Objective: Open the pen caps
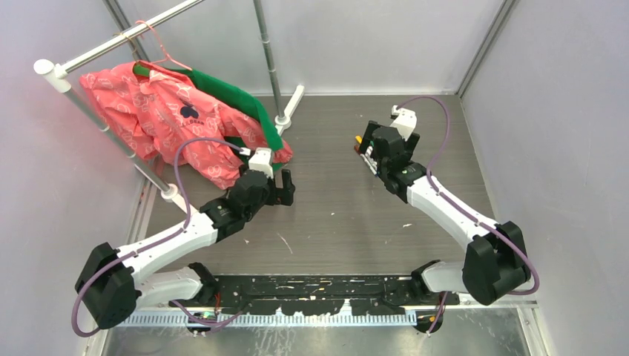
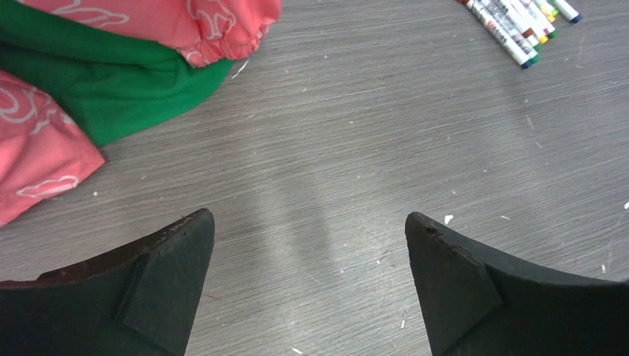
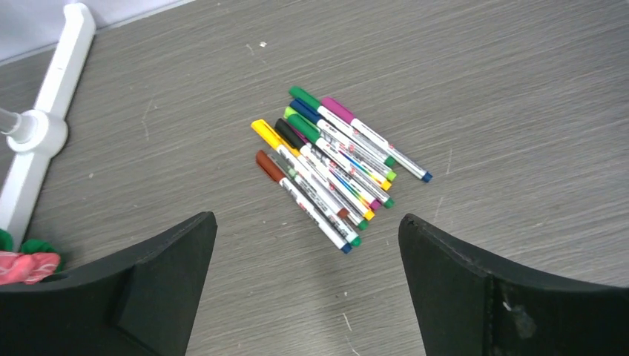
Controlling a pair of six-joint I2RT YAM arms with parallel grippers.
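From above: left tool point(image 1: 284, 187) low over the grey worktop point(image 1: 341, 222), jaws spread wide with nothing between them, just beside the pink garment point(image 1: 156, 111) and green garment point(image 1: 248, 104) that hang from a rail point(image 1: 126, 37) at upper left. Right tool point(image 1: 365, 154) right of centre, likewise spread wide and empty. From the left wrist: both fingers far apart along the bottom edge, bare worktop between; pink and green cloth in the upper left corner; ends of the pens point(image 2: 512, 26) in the upper right corner, well apart from the tool. From the right wrist: fingers far apart at the bottom corners; pens bunched side by side at frame centre, lying diagonally, clear of both fingers. Pen caps point(image 3: 293, 122) all seated on the upper-left ends of the barrels: green, purple, blue, dark, yellow, brown-red. White rack foot point(image 3: 44, 126) along the left edge.
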